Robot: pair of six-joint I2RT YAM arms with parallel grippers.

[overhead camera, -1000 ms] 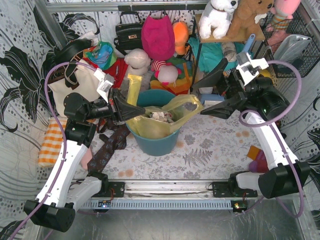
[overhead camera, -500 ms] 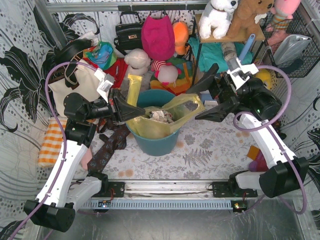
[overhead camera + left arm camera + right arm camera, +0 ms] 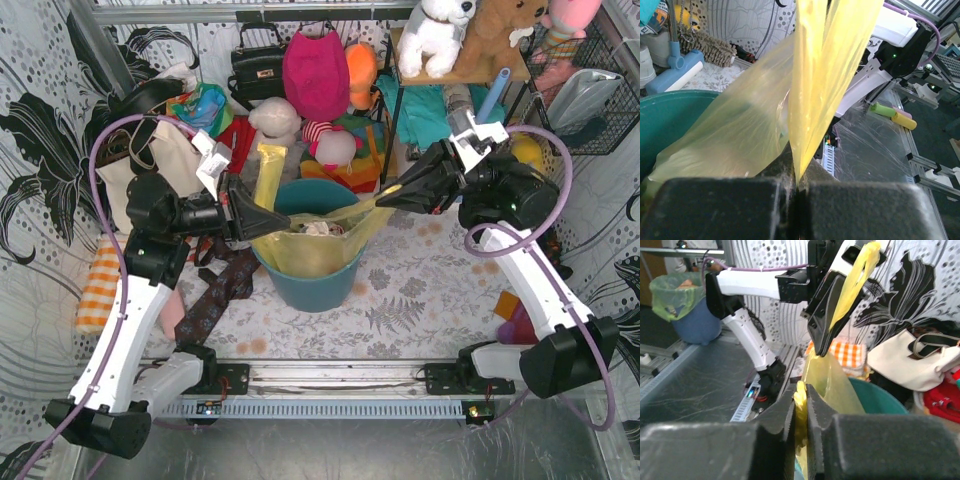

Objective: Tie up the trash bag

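The yellow trash bag lines the teal bin, with crumpled white paper showing in its mouth. My left gripper is shut on the bag's left rim, and a yellow flap stands up above it. In the left wrist view the plastic rises straight out of the shut left gripper. My right gripper is shut on the bag's right rim, stretched out past the bin. The right wrist view shows bunched yellow plastic pinched in the right gripper.
A cream tote bag and an orange checked cloth lie at the left. Dark patterned fabric lies beside the bin. Plush toys and bags crowd the back, with a shelf behind the right arm. Coloured blocks lie at the right.
My right gripper moved left to the bag's right rim and shut on it, drawing that rim taut. The left gripper kept its grip and shifted only slightly.
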